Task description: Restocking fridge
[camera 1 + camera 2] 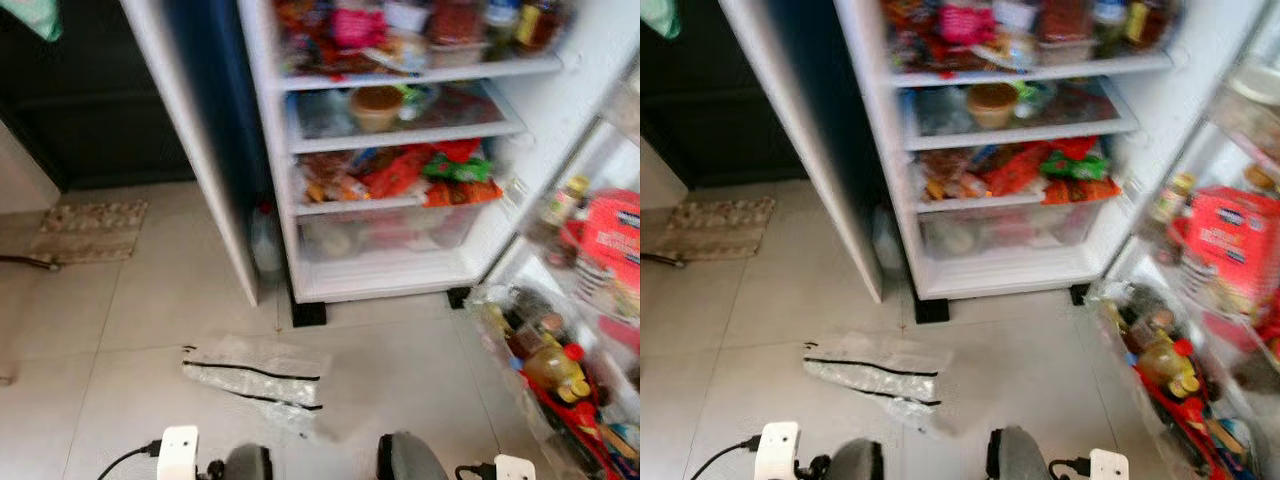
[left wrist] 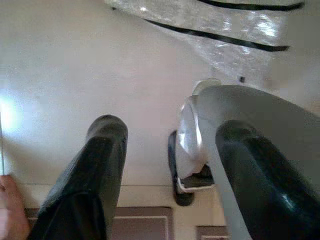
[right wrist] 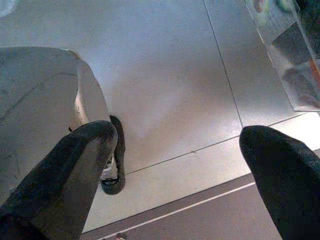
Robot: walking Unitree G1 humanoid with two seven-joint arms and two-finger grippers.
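The fridge [image 1: 390, 275] stands open ahead, its shelves crowded with colourful packets [image 1: 400, 172], a brown-lidded tub [image 1: 377, 105] and a clear drawer [image 1: 385, 230] at the bottom. Its open door [image 1: 590, 300] on the right holds bottles, a yellow bottle with a red cap [image 1: 555, 368] and a red box [image 1: 610, 230]. Both arms hang low by my legs. In its wrist view my left gripper [image 2: 170, 130] is open above the floor tiles, holding nothing. My right gripper [image 3: 177, 135] is likewise open and empty over the tiles.
A crumpled clear plastic bag with black strips [image 1: 255, 375] lies on the tile floor in front of me. A small mat [image 1: 90, 230] lies at the left. A clear bottle [image 1: 265, 240] stands by the fridge's left side. My own grippers [image 1: 410, 460] show below.
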